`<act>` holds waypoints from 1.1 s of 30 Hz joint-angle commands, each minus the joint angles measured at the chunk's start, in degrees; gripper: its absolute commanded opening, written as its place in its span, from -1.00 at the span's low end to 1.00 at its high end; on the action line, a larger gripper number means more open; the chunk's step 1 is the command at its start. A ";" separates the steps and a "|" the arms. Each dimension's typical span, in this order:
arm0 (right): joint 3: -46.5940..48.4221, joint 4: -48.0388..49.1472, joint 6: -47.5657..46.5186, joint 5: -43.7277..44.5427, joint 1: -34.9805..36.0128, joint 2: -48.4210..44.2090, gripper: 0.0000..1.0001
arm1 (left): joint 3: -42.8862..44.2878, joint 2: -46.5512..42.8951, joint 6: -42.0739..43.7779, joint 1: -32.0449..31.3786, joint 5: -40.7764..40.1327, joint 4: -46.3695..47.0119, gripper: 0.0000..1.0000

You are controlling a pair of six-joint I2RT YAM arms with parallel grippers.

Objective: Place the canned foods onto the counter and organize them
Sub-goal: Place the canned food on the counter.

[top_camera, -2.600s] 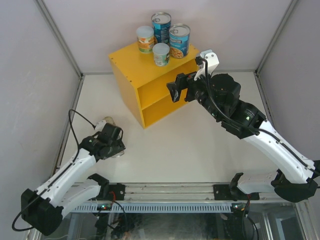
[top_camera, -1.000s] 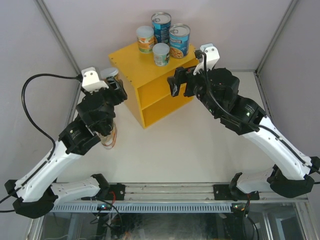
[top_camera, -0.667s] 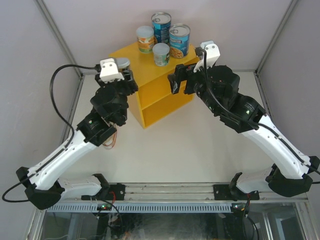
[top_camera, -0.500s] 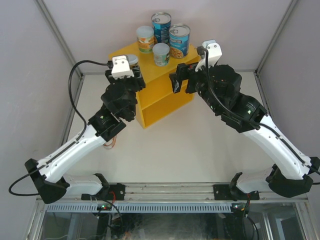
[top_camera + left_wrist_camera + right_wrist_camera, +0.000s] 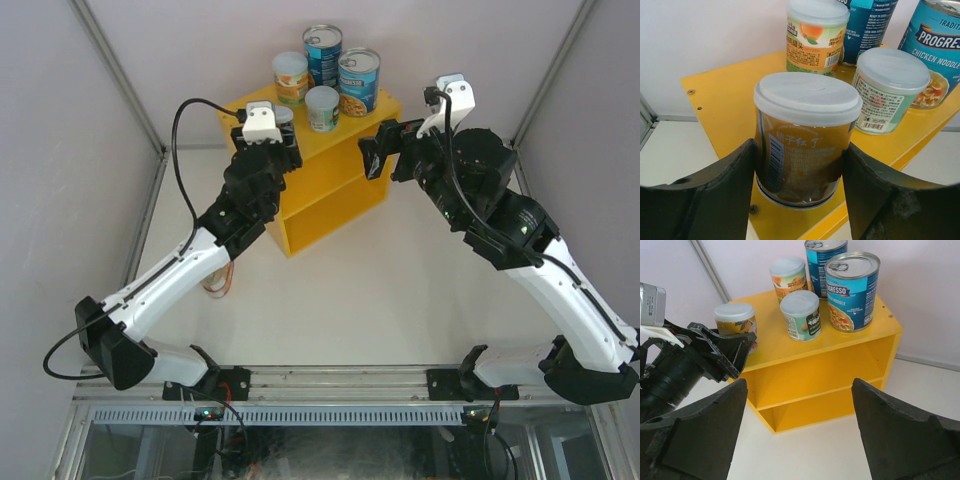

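Observation:
My left gripper (image 5: 801, 177) (image 5: 277, 133) is shut on a small pale-lidded can (image 5: 806, 135) (image 5: 735, 319) with an orange label. It holds the can upright at the near left corner of the yellow counter's top (image 5: 722, 95) (image 5: 300, 150) (image 5: 771, 342); I cannot tell whether its base touches. Two tall blue cans (image 5: 322, 48) (image 5: 358, 80) (image 5: 852, 290) and two small pale-lidded cans (image 5: 290, 78) (image 5: 322, 108) (image 5: 800, 308) stand on the top further back. My right gripper (image 5: 800, 432) (image 5: 388, 152) hangs open and empty in front of the counter's right side.
Both of the counter's inner shelves (image 5: 840, 367) are bare in the right wrist view. A small orange-ringed thing (image 5: 217, 284) lies on the white table under the left arm, mostly hidden. Grey walls and metal frame posts (image 5: 120, 75) close in the back and sides.
The left arm has swung up and right from the table's left side, carrying the small can onto the counter's near left corner. The right gripper has moved a little up and to the right.

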 commanded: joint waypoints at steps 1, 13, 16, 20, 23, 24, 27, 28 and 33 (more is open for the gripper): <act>-1.18 2.53 -0.54 -1.62 -0.99 -1.29 0.69 | 4.08 -0.52 -2.21 1.53 5.96 6.42 -1.00; -4.02 3.55 0.19 -3.28 -3.04 -2.61 0.69 | 3.65 1.30 -3.18 2.93 11.20 5.92 -1.00; -4.57 3.86 0.47 -3.93 -3.64 -2.75 0.69 | 2.98 1.02 -4.13 3.12 11.85 5.37 -1.00; -4.85 4.04 0.73 -4.46 -4.13 -2.74 0.69 | 2.58 0.60 -4.82 3.22 12.45 3.92 -0.99; -4.79 4.21 0.87 -4.89 -4.24 -2.60 0.69 | 2.42 0.20 -4.84 3.22 12.42 2.41 -0.90; -4.77 4.28 0.95 -5.00 -4.28 -2.51 0.69 | 2.21 -0.08 -4.84 3.22 12.47 1.86 -0.81; -4.85 4.29 1.15 -5.36 -4.33 -2.38 0.69 | 1.38 -0.51 -5.24 3.22 11.69 0.16 -0.52; -4.85 4.27 1.24 -5.50 -4.38 -2.30 0.70 | 0.96 -0.65 -5.40 3.22 11.54 -0.29 -0.46; -5.37 4.28 1.53 -5.72 -4.42 -2.41 0.69 | -1.58 -1.70 -6.93 3.30 10.91 -1.19 -0.09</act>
